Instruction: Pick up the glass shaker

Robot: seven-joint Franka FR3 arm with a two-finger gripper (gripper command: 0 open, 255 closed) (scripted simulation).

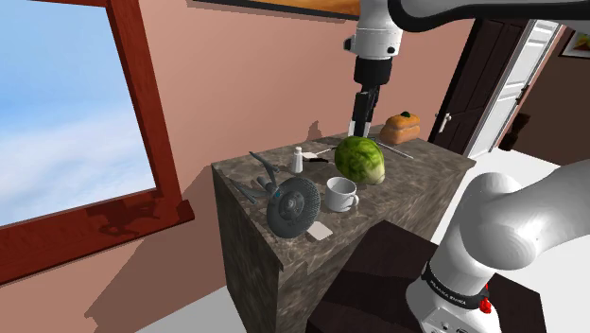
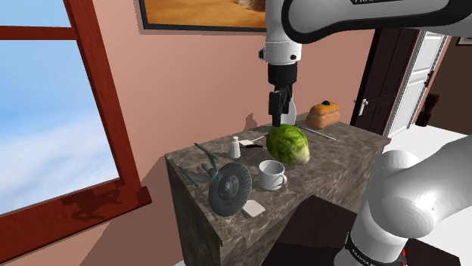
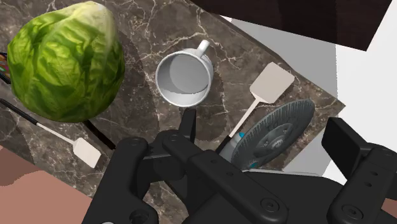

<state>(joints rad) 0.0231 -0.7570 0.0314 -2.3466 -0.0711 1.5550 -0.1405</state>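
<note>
Shoulder view: the white arm's black gripper [image 1: 364, 121] is hanging well above the far side of the marble-patterned counter [image 1: 425, 175], fingers apart and clasping nothing, just behind a green lettuce [image 1: 360, 159]. The glass shaker [image 1: 296, 159] (drawn small and pale, easy to miss) is standing upright near the counter's far edge. It is to the shoulder view's left of the lettuce and apart from it. A white mug [image 1: 340, 194] is sitting nearer the camera. A grey model spaceship with a disc-shaped hull [image 1: 291, 210] and a small white spatula [image 1: 320, 230] are lying at the near edge, and an orange pumpkin [image 1: 402, 128] is resting at the far right corner.

Second exterior view: the shaker [image 2: 235, 146] is standing untouched on the second exterior view's left of the lettuce [image 2: 287, 143]. The hand is hovering above and behind the lettuce, well apart from its target.

Wrist view: the camera is looking down past the two separated fingers onto the lettuce [image 3: 63, 60], the mug [image 3: 183, 78], the spatula [image 3: 270, 83] and the model spaceship.

Judging from this, the approach is in hand and the grasp is not yet begun. The next move is calling for a shift toward the shoulder view's left until the hand is over the shaker. Then comes a descent clear of the lettuce, with one finger on each side of the shaker's body, before closing.
</note>
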